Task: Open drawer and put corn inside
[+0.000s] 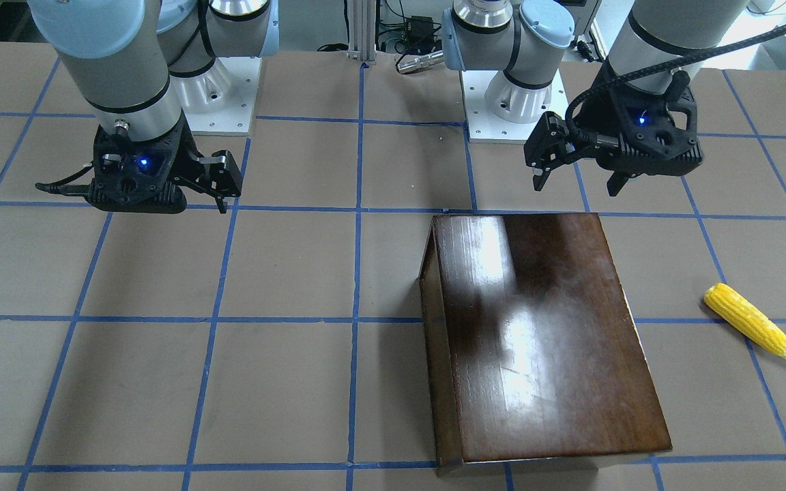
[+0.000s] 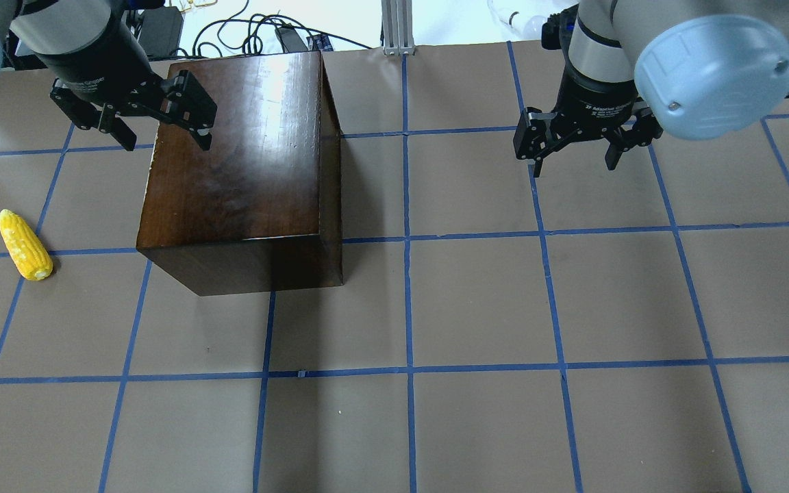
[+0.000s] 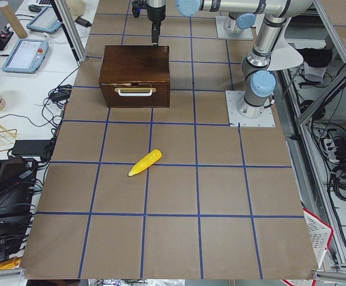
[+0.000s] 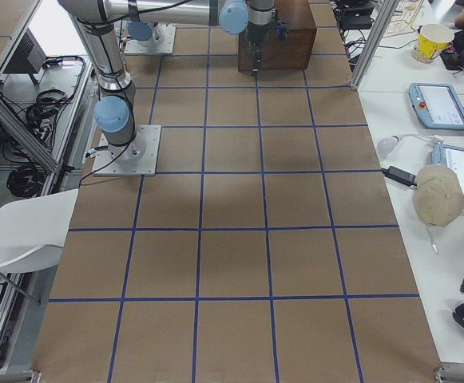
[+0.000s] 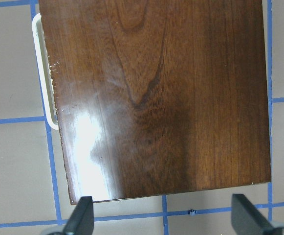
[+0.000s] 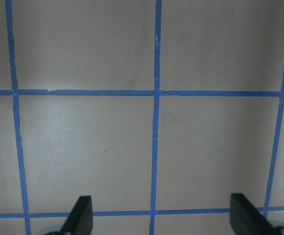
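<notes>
The glossy dark-brown cabinet (image 2: 244,171) stands on the table at the robot's left; it also shows in the front view (image 1: 543,334). Its drawer (image 3: 134,92) is closed, with a white handle (image 5: 41,73) on the side that faces the corn. The yellow corn (image 2: 24,244) lies on the table beyond that side, apart from the cabinet, and shows in the front view too (image 1: 751,322). My left gripper (image 2: 161,133) is open and empty above the cabinet's near top edge. My right gripper (image 2: 572,163) is open and empty above bare table at the right.
The table (image 2: 477,308) is brown with a grid of blue tape. The two arm bases (image 1: 219,88) (image 1: 522,95) stand at the robot's edge. Cables and an aluminium post (image 2: 398,27) lie past the far edge.
</notes>
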Motion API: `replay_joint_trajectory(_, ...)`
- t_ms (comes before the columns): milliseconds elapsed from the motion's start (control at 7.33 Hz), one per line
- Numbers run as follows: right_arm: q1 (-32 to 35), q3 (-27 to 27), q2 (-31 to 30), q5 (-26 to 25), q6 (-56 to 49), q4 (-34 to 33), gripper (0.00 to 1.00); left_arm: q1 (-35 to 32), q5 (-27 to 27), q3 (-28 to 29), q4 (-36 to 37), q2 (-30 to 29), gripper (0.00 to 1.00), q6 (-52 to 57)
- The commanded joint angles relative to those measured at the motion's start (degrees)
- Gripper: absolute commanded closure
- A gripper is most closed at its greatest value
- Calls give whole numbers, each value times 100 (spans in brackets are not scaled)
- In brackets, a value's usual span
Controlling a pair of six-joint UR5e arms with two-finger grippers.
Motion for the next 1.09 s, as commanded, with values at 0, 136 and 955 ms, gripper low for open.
replay_joint_trajectory(0,0,0,0,0,0,0,0,0,-5,14,0,5,0,0)
replay_joint_trajectory(136,0,0,0,0,0,0,0,0,-5,-38,8,5,0,0)
replay_joint_trajectory(955,0,0,0,0,0,0,0,0,-58,-30,-44,13,0,-9)
